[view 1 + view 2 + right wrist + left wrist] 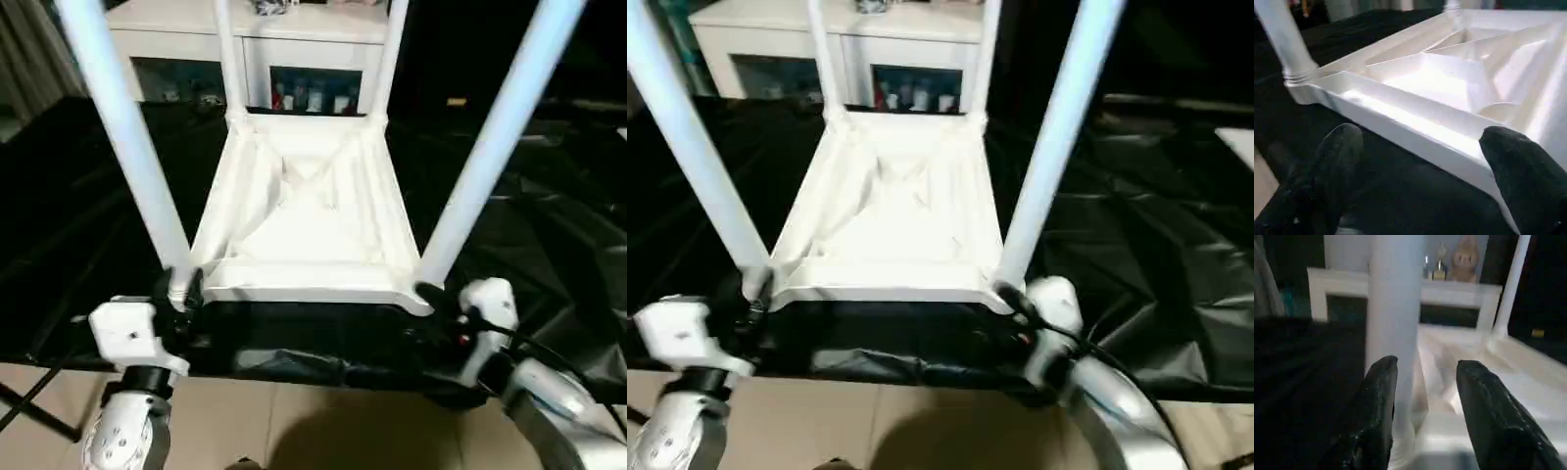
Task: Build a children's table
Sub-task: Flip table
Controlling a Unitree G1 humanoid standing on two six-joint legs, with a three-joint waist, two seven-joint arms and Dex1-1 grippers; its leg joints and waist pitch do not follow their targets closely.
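The children's table lies upside down on a black cloth, its ribbed white top (304, 225) facing up. Four white legs stand in the corner sockets: the near-left leg (137, 157), the near-right leg (490, 147) and two far legs (227, 59). My left gripper (186, 294) sits at the foot of the near-left leg. In the left wrist view its fingers (1381, 387) stand apart, with that leg (1396, 308) just beyond them. My right gripper (436, 299) is at the near-right corner, open wide (1422, 142), facing the top's front rim (1415, 122).
The black cloth (78, 196) covers the work table around the children's table, wrinkled on the right. A white cabinet (294, 39) with glass-fronted compartments stands right behind the table. Tan floor (294, 421) lies between me and the cloth's near edge.
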